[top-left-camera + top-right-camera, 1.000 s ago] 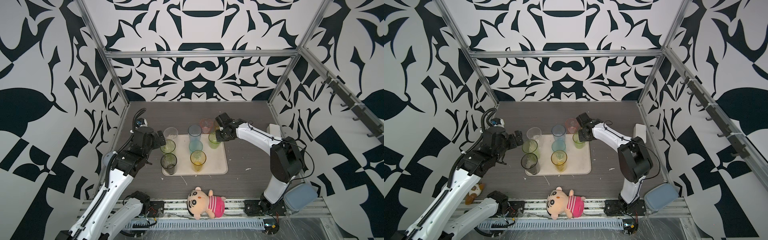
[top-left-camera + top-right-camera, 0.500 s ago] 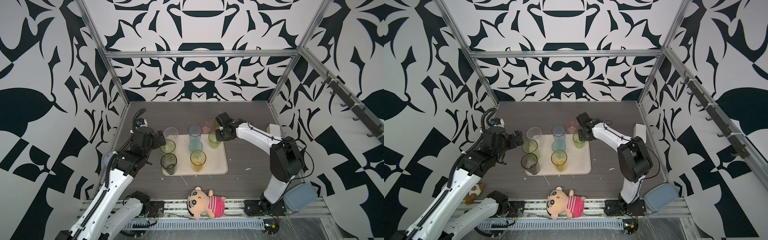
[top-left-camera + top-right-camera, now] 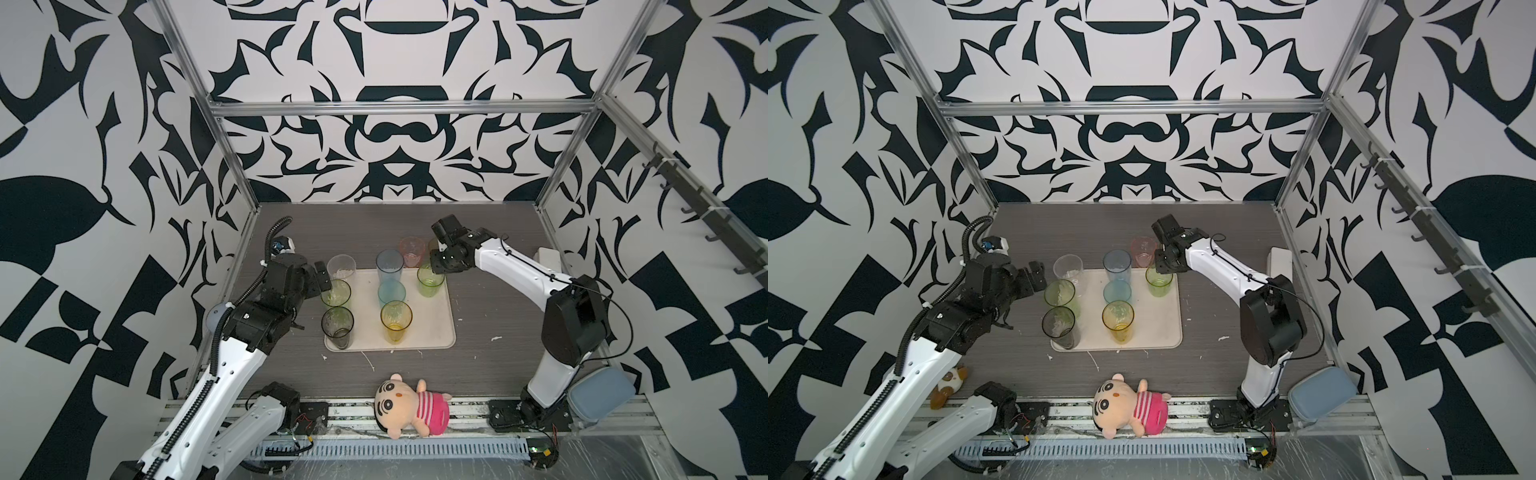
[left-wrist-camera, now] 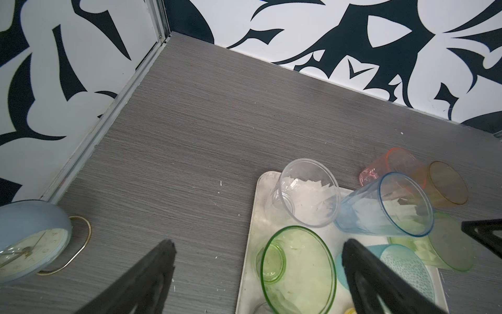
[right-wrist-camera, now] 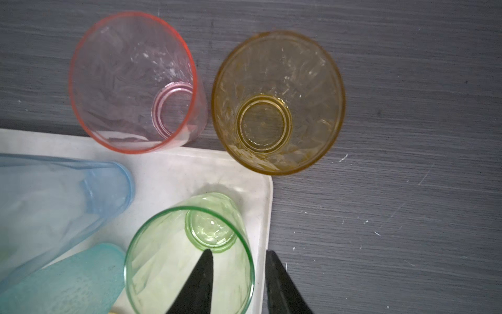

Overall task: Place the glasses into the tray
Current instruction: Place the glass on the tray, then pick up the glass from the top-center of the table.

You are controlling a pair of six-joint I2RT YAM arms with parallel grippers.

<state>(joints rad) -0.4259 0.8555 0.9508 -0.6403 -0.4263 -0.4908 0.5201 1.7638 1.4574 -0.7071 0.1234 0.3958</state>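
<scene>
Grey tabletop (image 3: 353, 224) is bearing tray (image 3: 436, 328) | right gripper (image 5: 239, 251) is straddling rim of far-right green glass (image 5: 168, 258), jaws parted | left gripper (image 4: 258, 242) is hovering wide open by tray's left edge.

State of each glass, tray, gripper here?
Tray: holds seven glasses
Clear glass: in tray
Blue glass: in tray
Teal glass: in tray
Yellow glass: in tray
Grey glass: in tray
Left green glass: in tray
Right green glass: in tray
Pink glass: off tray
Amber glass: off tray
Left gripper: open
Right gripper: open, astride right green glass's rim
</scene>
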